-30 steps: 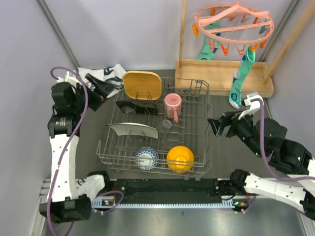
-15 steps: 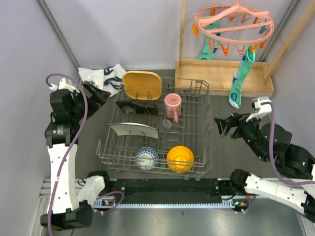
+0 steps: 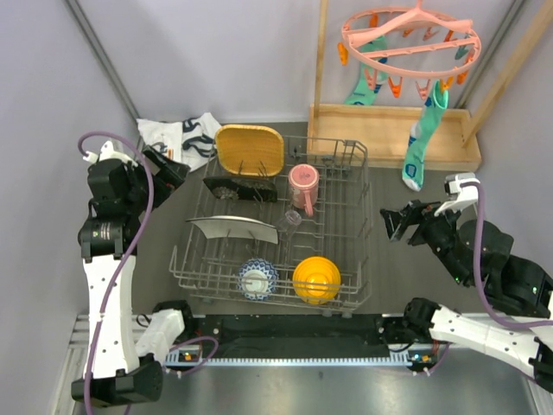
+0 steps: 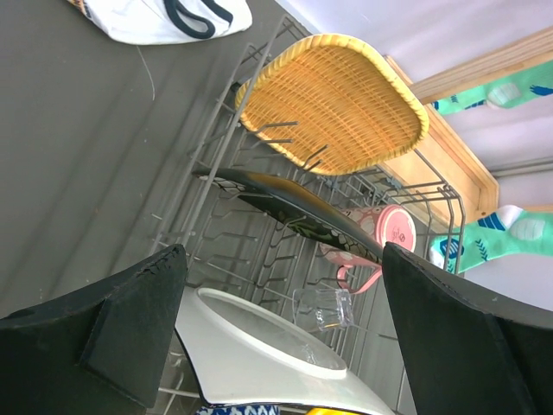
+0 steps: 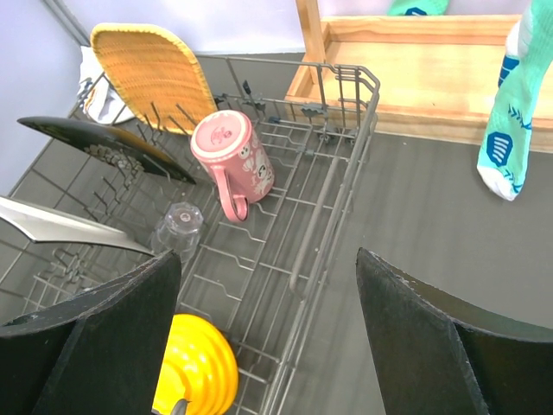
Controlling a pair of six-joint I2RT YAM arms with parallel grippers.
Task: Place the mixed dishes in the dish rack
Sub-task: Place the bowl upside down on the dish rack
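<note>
Released and empty at left pincer (image 3: 168,164), with rack (image 3: 344,173) beside it, rightward. Likewise released at right pincer (image 3: 393,222), leftward of it rack.

arms (image 3: 105,298): white links, black joints | cables (image 3: 149,194): purple | jaws: black

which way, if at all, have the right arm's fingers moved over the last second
Yes. The right fingers have drawn back to the right, widening the gap to the dish rack's right wall.
</note>
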